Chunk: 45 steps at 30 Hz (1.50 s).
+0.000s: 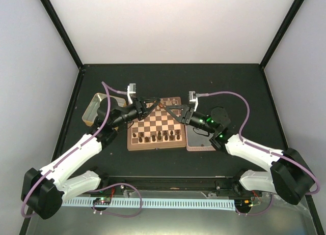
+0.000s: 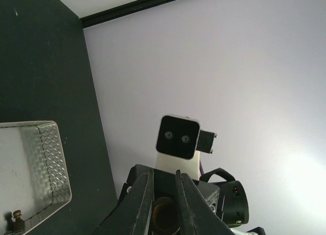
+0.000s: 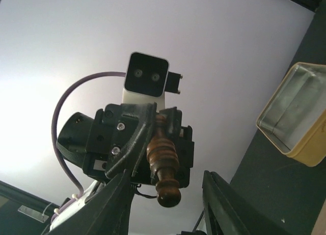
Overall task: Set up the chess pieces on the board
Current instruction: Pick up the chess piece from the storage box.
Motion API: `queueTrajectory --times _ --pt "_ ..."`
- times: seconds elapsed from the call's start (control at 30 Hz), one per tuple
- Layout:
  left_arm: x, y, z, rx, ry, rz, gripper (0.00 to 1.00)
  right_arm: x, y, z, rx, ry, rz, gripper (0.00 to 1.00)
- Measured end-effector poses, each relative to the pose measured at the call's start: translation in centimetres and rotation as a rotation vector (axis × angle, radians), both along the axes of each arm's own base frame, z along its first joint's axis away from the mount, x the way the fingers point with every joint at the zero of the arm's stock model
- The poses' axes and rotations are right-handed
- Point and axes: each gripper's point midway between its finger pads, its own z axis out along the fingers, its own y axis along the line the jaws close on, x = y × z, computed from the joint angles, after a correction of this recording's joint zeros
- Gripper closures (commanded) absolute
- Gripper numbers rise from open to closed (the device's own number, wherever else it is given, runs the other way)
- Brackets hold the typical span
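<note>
The board (image 1: 133, 143) lies in the middle of the table, with several dark chess pieces (image 1: 158, 137) standing on its near rows. Both grippers meet tip to tip above its far edge. My left gripper (image 1: 158, 106) (image 2: 164, 194) is shut on a dark brown chess piece (image 3: 163, 158) (image 2: 165, 214), gripping it near the base so that its knobbed top points at the right gripper. My right gripper (image 1: 168, 111) (image 3: 165, 175) is open, its fingers (image 3: 114, 204) standing either side of the piece's top without touching it.
A gold tin (image 1: 94, 108) (image 3: 300, 118) sits left of the board. A silver tin (image 1: 201, 141) (image 2: 30, 169) lies against the board's right side, with a small piece (image 2: 18, 217) in it. Black frame posts and pale walls enclose the table.
</note>
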Motion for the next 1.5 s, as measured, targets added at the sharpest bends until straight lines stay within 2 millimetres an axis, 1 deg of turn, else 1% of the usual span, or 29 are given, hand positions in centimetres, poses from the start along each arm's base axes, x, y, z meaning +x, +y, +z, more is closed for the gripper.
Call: queueTrajectory --times 0.1,0.17,0.37,0.43,0.57,0.67,0.8,0.93,1.03,1.13,1.23,1.27,1.37,1.5 --pt "0.1 0.1 0.0 -0.002 0.001 0.003 0.99 -0.3 0.3 -0.5 -0.015 0.016 0.010 0.68" --pt "0.1 0.1 0.1 -0.007 -0.002 0.005 0.98 -0.4 0.4 -0.6 -0.018 0.023 0.017 0.71" --pt "0.1 0.2 0.2 -0.011 -0.005 0.006 0.98 -0.5 0.5 -0.5 -0.017 0.023 0.020 0.74" --pt "0.1 0.2 0.0 -0.012 -0.001 0.006 0.98 -0.4 0.6 -0.2 -0.014 0.019 0.019 0.76" --pt "0.1 0.2 -0.7 -0.010 0.014 0.006 0.98 -0.2 0.8 0.1 -0.011 0.015 0.020 0.90" --pt "0.1 0.2 -0.8 -0.010 0.016 0.007 0.98 -0.2 0.8 0.2 -0.009 0.022 0.024 0.98" --pt "0.2 0.3 -1.0 -0.005 0.016 0.013 0.99 0.0 1.0 -0.3 -0.043 0.033 0.020 0.99" --pt "0.5 0.9 -1.6 0.038 -0.001 0.043 0.98 0.6 1.2 -1.2 -0.164 0.045 -0.002 0.99" --pt "0.5 2.3 -2.4 0.129 -0.036 0.109 0.99 1.4 1.3 -2.5 -0.317 0.054 -0.031 0.99" --pt "0.7 4.7 -4.0 0.279 -0.064 0.218 0.99 2.7 1.5 -4.4 -0.505 0.044 -0.046 0.99" --pt "0.7 7.6 -5.5 0.439 -0.088 0.336 0.98 3.7 1.9 -7.5 -0.723 0.051 -0.030 0.99" --pt "0.5 8.9 -5.9 0.505 -0.102 0.382 0.98 3.9 2.1 -8.7 -0.805 0.055 -0.021 0.99" --pt "-0.2 11.7 -6.0 0.615 -0.143 0.476 0.99 3.9 3.7 -11.5 -1.033 0.033 0.039 0.99" --pt "-1.6 15.0 -5.2 0.710 -0.206 0.587 0.98 3.6 6.1 -14.7 -1.266 -0.012 0.123 0.99"
